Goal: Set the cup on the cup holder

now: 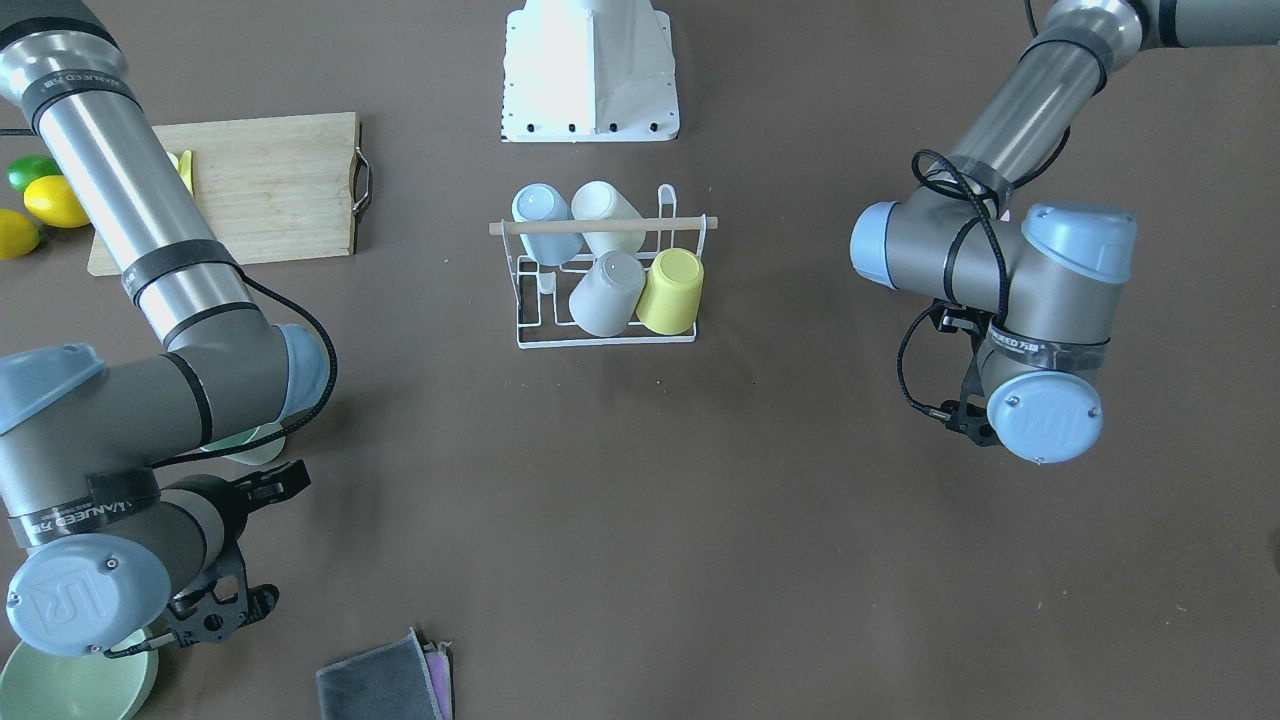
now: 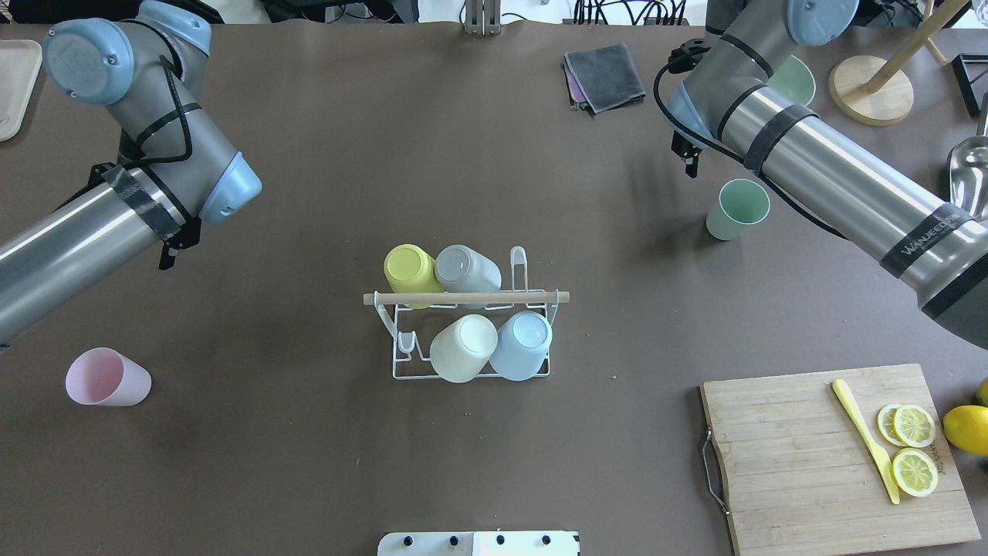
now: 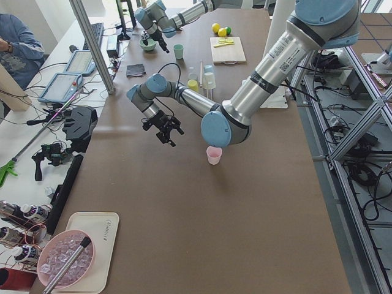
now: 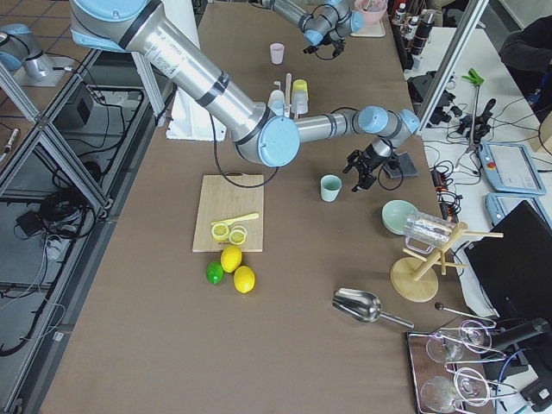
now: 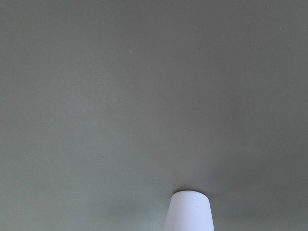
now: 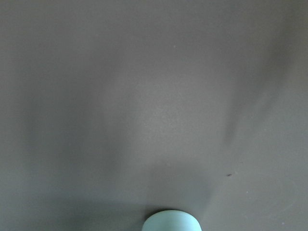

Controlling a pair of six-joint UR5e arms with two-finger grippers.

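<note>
The white wire cup holder (image 2: 401, 359) with a wooden rod (image 2: 463, 297) stands mid-table and also shows in the front view (image 1: 530, 330). It holds a yellow, a grey, a white and a blue cup. A pink cup (image 2: 106, 378) stands loose on the left, and its lower part shows in the left wrist view (image 5: 190, 211). A green cup (image 2: 737, 210) stands on the right, seen in the right wrist view (image 6: 171, 222). My left gripper (image 2: 171, 251) hangs open and empty beyond the pink cup. My right gripper (image 2: 689, 162) hangs open and empty just beyond the green cup.
A wooden cutting board (image 2: 795, 432) with lemon slices and a yellow knife lies at the near right, with whole lemons (image 2: 965, 428) beside it. A grey cloth (image 2: 606, 73), a green bowl (image 2: 796, 77) and a wooden stand (image 2: 871, 91) are at the far right.
</note>
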